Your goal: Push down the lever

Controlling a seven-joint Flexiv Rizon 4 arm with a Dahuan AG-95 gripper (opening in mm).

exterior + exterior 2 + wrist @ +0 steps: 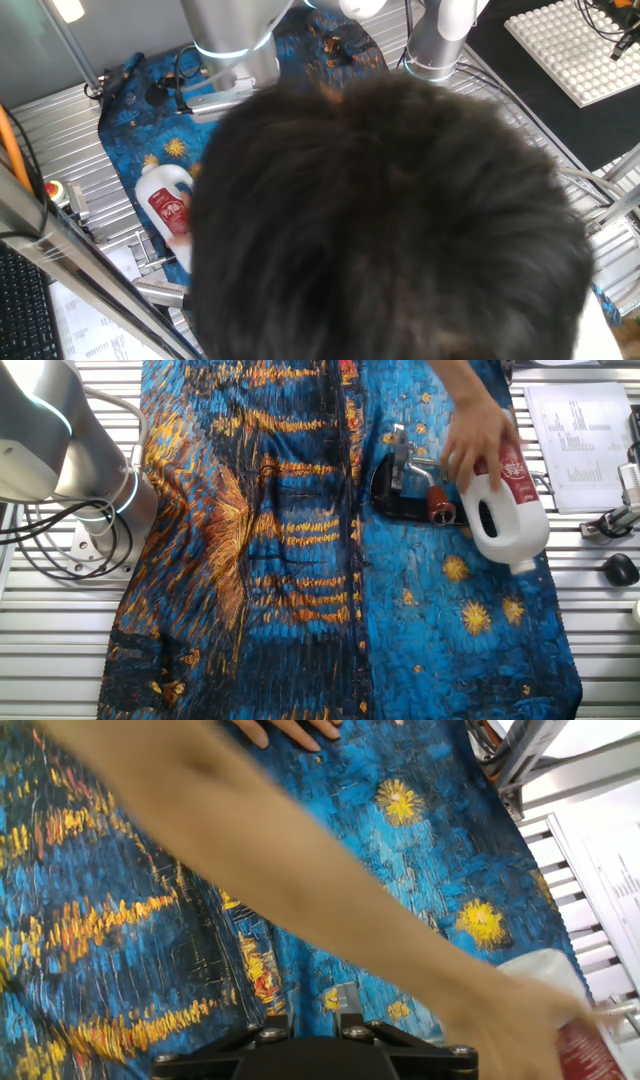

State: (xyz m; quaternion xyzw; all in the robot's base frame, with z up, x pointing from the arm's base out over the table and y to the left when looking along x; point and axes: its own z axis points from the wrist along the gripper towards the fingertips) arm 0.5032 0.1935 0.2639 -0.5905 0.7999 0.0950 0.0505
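The lever (420,468): thin silver rod, small red cap (440,503), jointed to a black C-shaped clamp (395,500) on the painted cloth (300,560), toward the desk's edge where the papers (585,445) lie. I judge it stiff, light, smooth metal, likely slippery; no grip needed, press on the rod near the capped end, where leverage is best. A person's hand (480,435) holds a white plastic bottle (505,505) just beside the clamp, crowding it; one fixed view is mostly blocked by dark hair (390,220). My gripper (308,1020) sits well apart above the wrinkled cloth, fingertips parted slightly, holding nothing. Cloth soft, creased; the clamp may shift on it.
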